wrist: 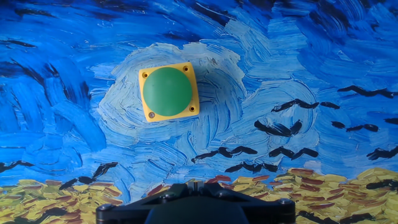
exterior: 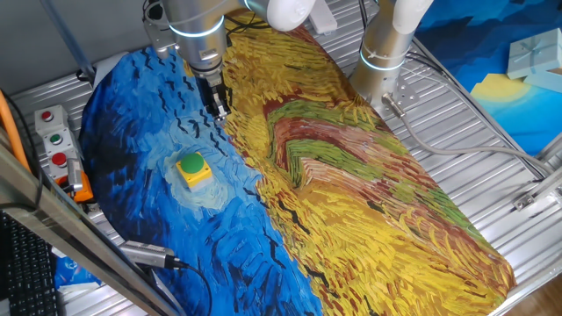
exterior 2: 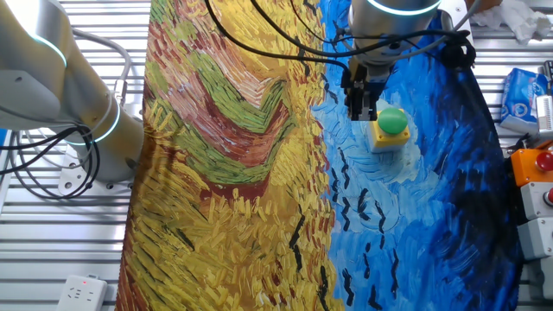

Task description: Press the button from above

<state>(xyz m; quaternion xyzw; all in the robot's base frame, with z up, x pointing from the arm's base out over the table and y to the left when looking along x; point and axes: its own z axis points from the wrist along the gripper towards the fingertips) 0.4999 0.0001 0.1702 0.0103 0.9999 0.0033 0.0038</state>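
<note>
- The button (exterior: 194,168), a green dome on a small yellow square base, is sitting on the blue part of the painted cloth (exterior: 351,175), near the swirl of pale strokes.
- The gripper (exterior: 216,109) is hanging above the cloth, beside the button and well apart from it, not over it; in the hand view the button is lying up and left of centre.
- The step in hand appears to be the approach: the arm is lining up, and the button is not yet touched.
- The next move likely calls for sliding sideways until the fingertips are standing over the dome, then descending straight down.
- The fingers are closed.
- A grey control box (exterior: 54,145) is lying at the table edge; no readable writing or brand is showing anywhere.
</note>
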